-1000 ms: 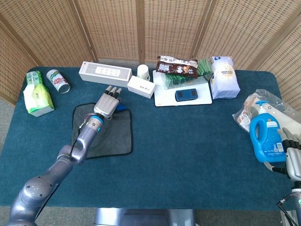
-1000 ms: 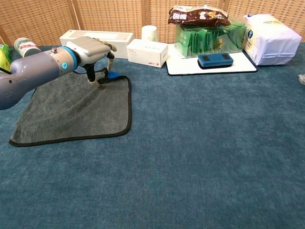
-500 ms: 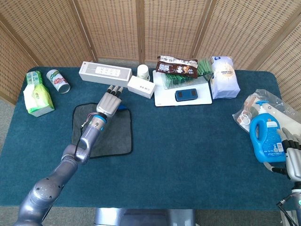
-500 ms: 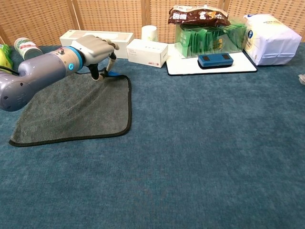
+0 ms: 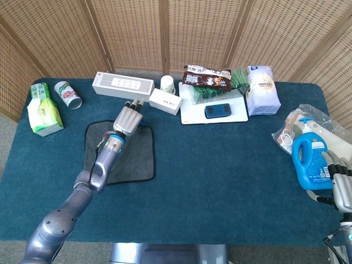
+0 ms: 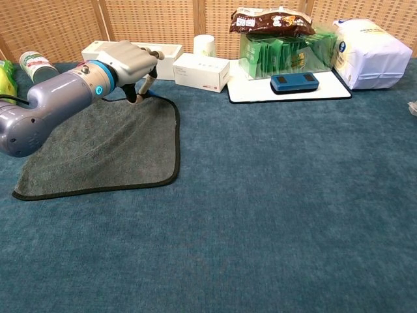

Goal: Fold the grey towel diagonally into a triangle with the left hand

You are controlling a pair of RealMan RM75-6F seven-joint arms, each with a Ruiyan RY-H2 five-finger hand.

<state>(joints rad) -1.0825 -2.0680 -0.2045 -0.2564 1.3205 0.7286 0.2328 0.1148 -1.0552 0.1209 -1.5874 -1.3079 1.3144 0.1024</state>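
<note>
The grey towel [image 5: 131, 160] [image 6: 104, 150] with a black hem lies almost flat and unfolded on the blue table, left of centre. My left hand [image 5: 127, 118] [image 6: 130, 62] hovers over the towel's far edge near its far right corner. Its fingers stretch toward the back, and one fingertip [image 6: 141, 95] reaches down to the hem. That corner is slightly raised, and the towel's blue tag peeks out beside the hand. My right hand [image 5: 342, 186] hovers at the table's front right edge with its fingers apart, holding nothing; only the head view shows it.
A long white box [image 5: 122, 84] and a small white box [image 5: 165, 101] stand just behind the towel. A green tissue pack [image 5: 44, 113] and a can [image 5: 67, 94] lie at far left. A white tray [image 5: 192, 114] with goods sits behind centre, and a blue detergent bottle [image 5: 311, 162] stands beside my right hand.
My left hand has moved only slightly at the towel's far edge, and the blue tag still shows. The towel's far right corner has risen slightly. The right hand has not moved.
</note>
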